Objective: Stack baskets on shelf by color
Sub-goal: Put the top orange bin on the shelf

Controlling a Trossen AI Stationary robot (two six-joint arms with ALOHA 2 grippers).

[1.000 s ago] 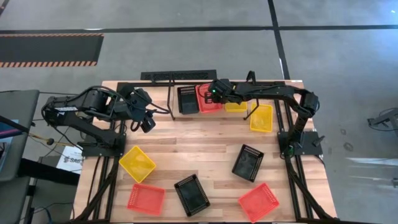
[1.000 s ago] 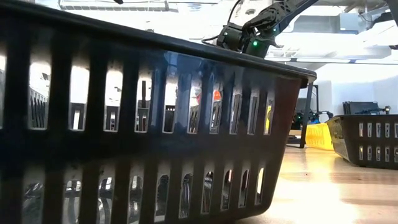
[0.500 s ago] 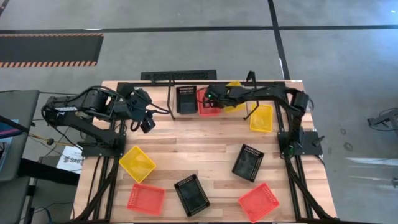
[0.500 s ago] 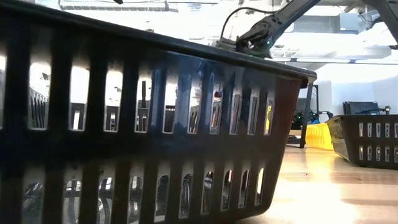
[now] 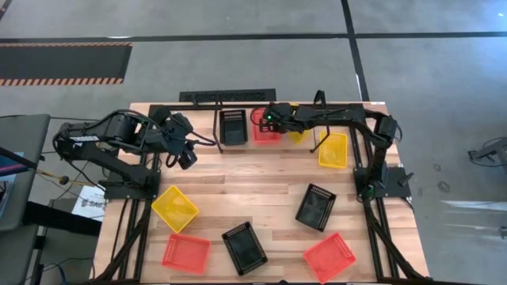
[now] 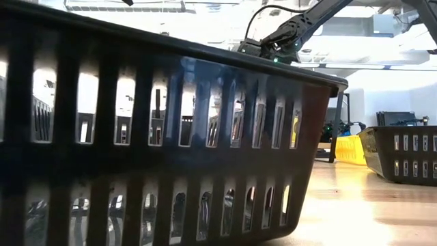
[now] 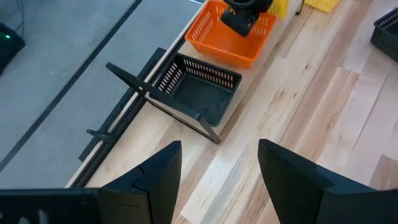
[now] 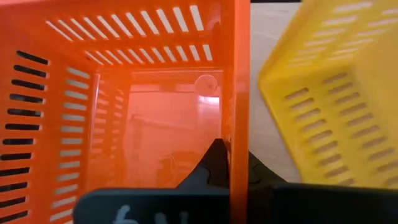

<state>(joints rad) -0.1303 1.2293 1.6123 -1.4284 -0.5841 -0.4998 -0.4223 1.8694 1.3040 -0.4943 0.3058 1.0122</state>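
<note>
In the right wrist view alone we see the right hand [image 8: 231, 163] clamped on the wall of the red-orange plastic mesh basket [image 8: 143, 93], on the thin black rod shelf [image 5: 218, 127] between black and yellow baskets, all empty. Our left hand [image 7: 217, 165] hovers open.

A wooden table [image 5: 261, 178] seen from above. At its far edge stands a low shelf [image 5: 217, 127], with three baskets in a row on it: one at the left [image 5: 233, 127], one in the middle [image 5: 264, 129], one at the right [image 5: 299, 133], partly under the right arm. Just right of the shelf lies another basket [image 5: 333, 150]. Five more spread across the near half: at the left [image 5: 175, 208], near-left corner [image 5: 186, 252], near centre [image 5: 245, 247], right of centre [image 5: 316, 207], near right [image 5: 329, 257].
</note>
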